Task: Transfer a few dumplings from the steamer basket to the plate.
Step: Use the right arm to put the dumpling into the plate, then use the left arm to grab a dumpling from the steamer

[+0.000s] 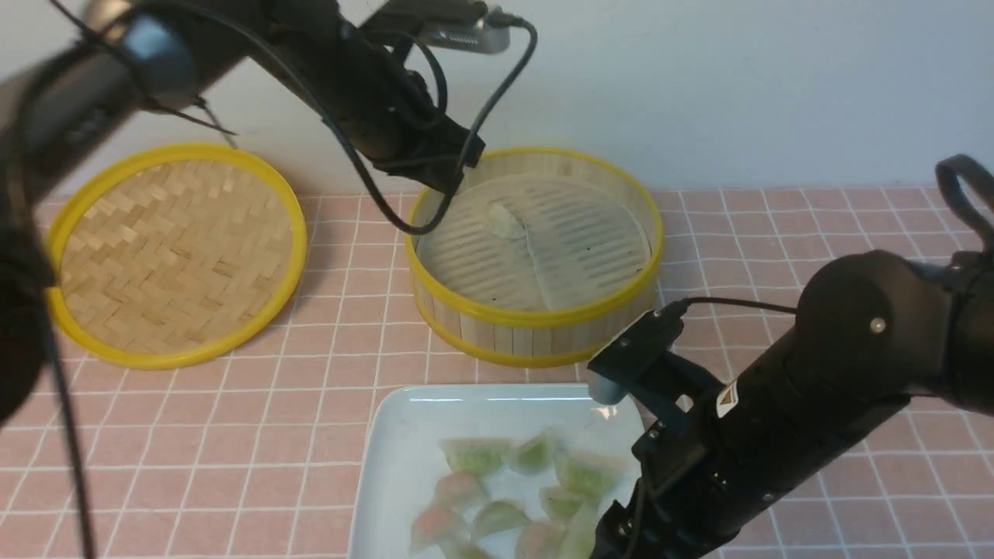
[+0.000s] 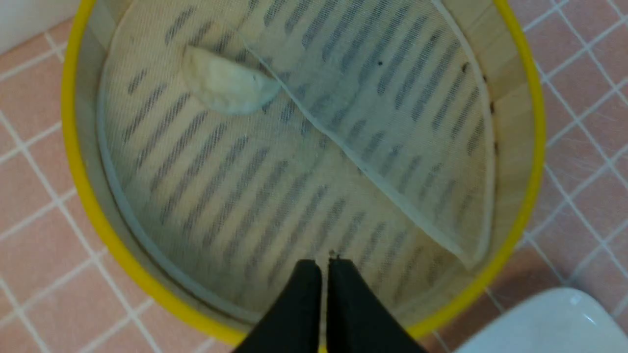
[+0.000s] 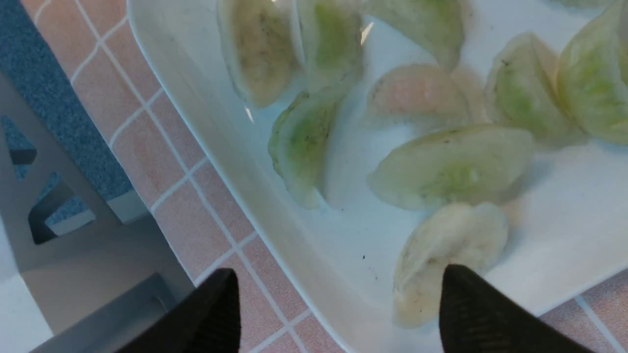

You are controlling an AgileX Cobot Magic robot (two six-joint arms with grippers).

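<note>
From the front, my left arm [image 1: 373,85] reaches over the basket [image 1: 536,317], which sits on the pink tiled table [image 1: 233,435]. One white dumpling [image 1: 505,220] lies inside the basket, toward the back. The round woven lid [image 1: 175,252] leans against the wall, well to the left of the basket. The white plate [image 1: 396,450] is in front of the basket, close to me. On it are green dumplings [image 1: 477,456] and pink dumplings [image 1: 460,489], bunched together. My right arm [image 1: 815,404] comes in low from the right and covers the plate's right side. I cannot see either hand's tips well from here.

From my left wrist, my left hand [image 2: 324,267] is pressed together with nothing in it. It hangs over the basket floor, near the yellow rim. The white dumpling lies across the basket from it, well apart. A thin cloth [image 2: 392,98] covers the floor, and part of it is folded over.

From my right wrist, my right hand [image 3: 338,289] is spread wide and holds nothing. One finger is over the table just outside the plate's rim. The other finger is right at the other white dumpling [image 3: 446,250], which lies on the plate near that rim, just beside a green one.
</note>
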